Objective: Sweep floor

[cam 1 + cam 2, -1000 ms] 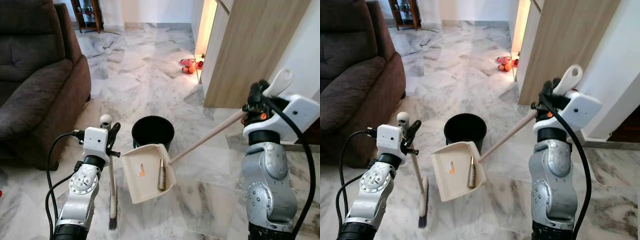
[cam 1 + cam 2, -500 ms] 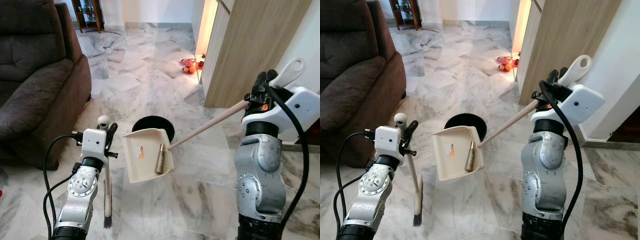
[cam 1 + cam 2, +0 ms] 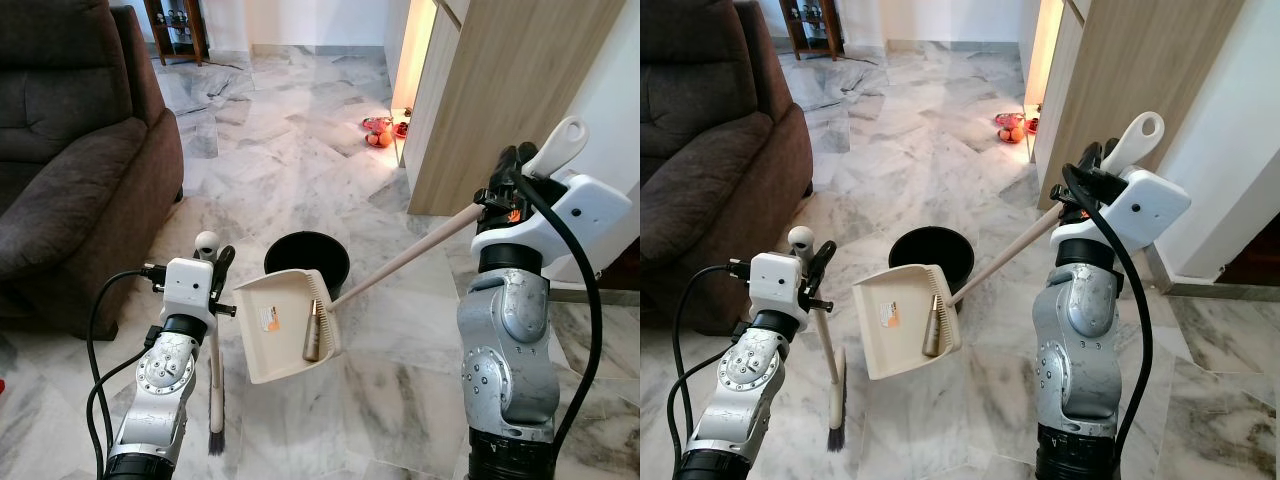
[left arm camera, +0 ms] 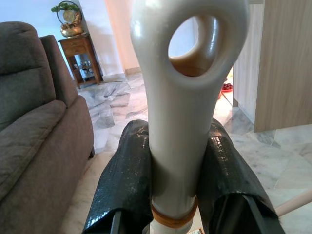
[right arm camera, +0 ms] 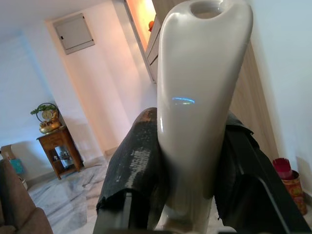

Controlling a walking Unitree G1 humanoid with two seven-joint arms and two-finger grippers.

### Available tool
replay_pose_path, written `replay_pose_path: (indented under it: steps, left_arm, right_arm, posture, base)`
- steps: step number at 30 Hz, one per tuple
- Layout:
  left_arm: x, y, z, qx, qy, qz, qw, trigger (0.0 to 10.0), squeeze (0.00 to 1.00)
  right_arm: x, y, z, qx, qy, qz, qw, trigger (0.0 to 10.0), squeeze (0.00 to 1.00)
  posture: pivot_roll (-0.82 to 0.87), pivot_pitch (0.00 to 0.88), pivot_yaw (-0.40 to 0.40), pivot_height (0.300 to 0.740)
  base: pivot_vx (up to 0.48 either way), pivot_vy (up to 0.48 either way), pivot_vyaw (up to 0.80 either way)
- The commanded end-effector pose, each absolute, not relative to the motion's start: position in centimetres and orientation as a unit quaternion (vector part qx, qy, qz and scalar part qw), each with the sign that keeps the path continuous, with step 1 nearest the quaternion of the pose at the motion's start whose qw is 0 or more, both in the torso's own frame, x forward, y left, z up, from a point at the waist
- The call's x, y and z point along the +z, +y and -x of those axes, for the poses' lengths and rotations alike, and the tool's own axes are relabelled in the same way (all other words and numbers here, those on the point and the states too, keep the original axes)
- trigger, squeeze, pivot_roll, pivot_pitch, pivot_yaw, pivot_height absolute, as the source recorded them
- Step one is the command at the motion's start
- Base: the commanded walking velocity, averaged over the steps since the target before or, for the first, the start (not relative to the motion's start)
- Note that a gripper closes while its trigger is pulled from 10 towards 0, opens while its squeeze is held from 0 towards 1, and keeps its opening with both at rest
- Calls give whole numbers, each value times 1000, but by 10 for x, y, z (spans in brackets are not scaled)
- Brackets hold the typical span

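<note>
Grey-veined marble floor [image 3: 300, 140] runs from the foreground toward 12 o'clock, glossy and pale where warm light spills from a cabinet niche at about 1 o'clock — a small cluster of red and orange items [image 3: 378, 131] sits on the tiles at its foot. A dark brown sofa [image 3: 70, 150] fills the 9 to 10 o'clock side, with a small wooden side table [image 3: 175, 28] behind it near 11 o'clock. At 2 o'clock stands a light wood-grain cabinet [image 3: 500, 90] against a white wall [image 3: 615, 100].
</note>
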State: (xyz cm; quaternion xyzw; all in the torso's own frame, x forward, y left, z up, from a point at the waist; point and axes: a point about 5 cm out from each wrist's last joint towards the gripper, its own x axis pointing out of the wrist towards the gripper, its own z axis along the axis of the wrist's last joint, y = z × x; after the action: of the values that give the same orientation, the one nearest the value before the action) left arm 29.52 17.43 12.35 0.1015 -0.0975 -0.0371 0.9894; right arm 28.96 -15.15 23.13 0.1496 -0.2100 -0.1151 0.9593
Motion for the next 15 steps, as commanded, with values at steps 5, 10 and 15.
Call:
replay_pose_path:
  steps: [5,10,15]
  left_arm:
    - [135,170,-296,-44,-128,-109,985,10000,0]
    - [135,169,-296,-47,-128,-108,985,10000,0]
    - [134,169,-297,-47,-127,-108,985,10000,0]
  right_arm:
    - [247,-144,-289,-92,-249,-161,951,10000,0]
    - [247,-142,-289,-86,-249,-161,951,10000,0]
    - [249,-140,-288,-74,-257,-165,949,10000,0]
  posture:
    - [-6,23,2,740]
    - [-7,25,2,740]
    - [-5,31,0,740]
  base:
    - [0,0,0]
    - [0,0,0]
    - [0,0,0]
